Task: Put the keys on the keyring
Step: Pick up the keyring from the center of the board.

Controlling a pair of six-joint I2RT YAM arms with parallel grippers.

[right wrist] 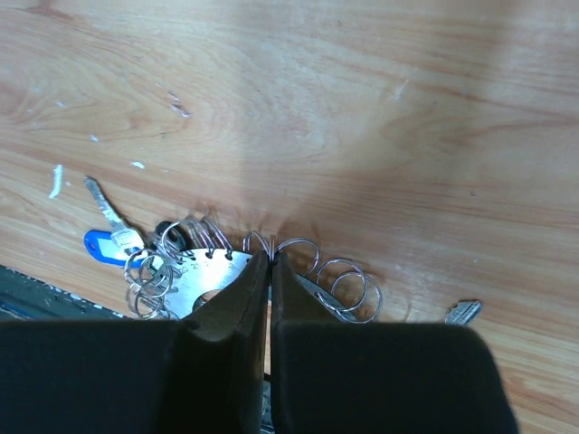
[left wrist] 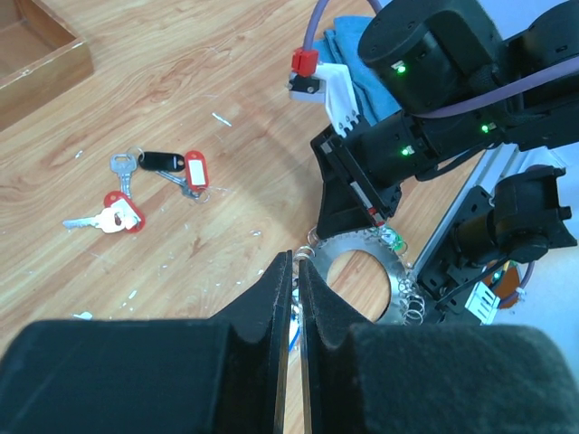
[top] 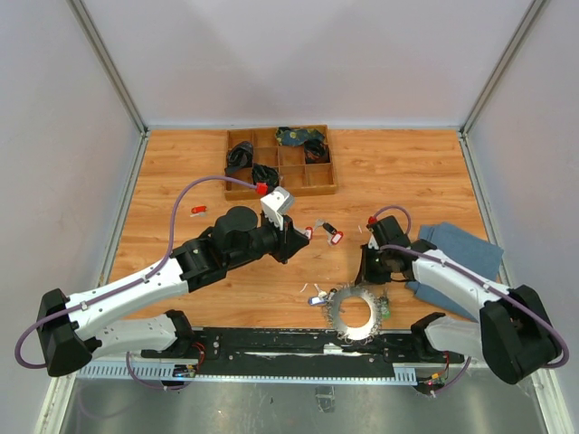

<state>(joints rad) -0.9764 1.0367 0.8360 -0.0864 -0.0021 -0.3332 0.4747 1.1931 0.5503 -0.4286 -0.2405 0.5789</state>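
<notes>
The keyring (top: 353, 313) is a flat silver disc with a centre hole and many small wire rings on its rim, lying near the table's front edge. A blue-headed key (top: 318, 298) lies at its left and a green head (top: 384, 310) at its right. My right gripper (top: 366, 278) is shut on one wire ring at the keyring's rim (right wrist: 210, 276), its tips (right wrist: 270, 255) pinching the wire. Loose keys (left wrist: 136, 192) with red and black heads lie in a cluster on the wood (top: 327, 231). My left gripper (left wrist: 296, 260) is shut, empty and raised beside them (top: 300, 240).
A wooden compartment tray (top: 237, 188) with dark items stands at the back. A blue cloth (top: 461, 246) lies under the right arm. One red-headed key (top: 198, 211) lies alone at the left. The green-headed key's silver blade (right wrist: 463, 313) lies right of the keyring. A black rail (top: 271, 344) runs along the front.
</notes>
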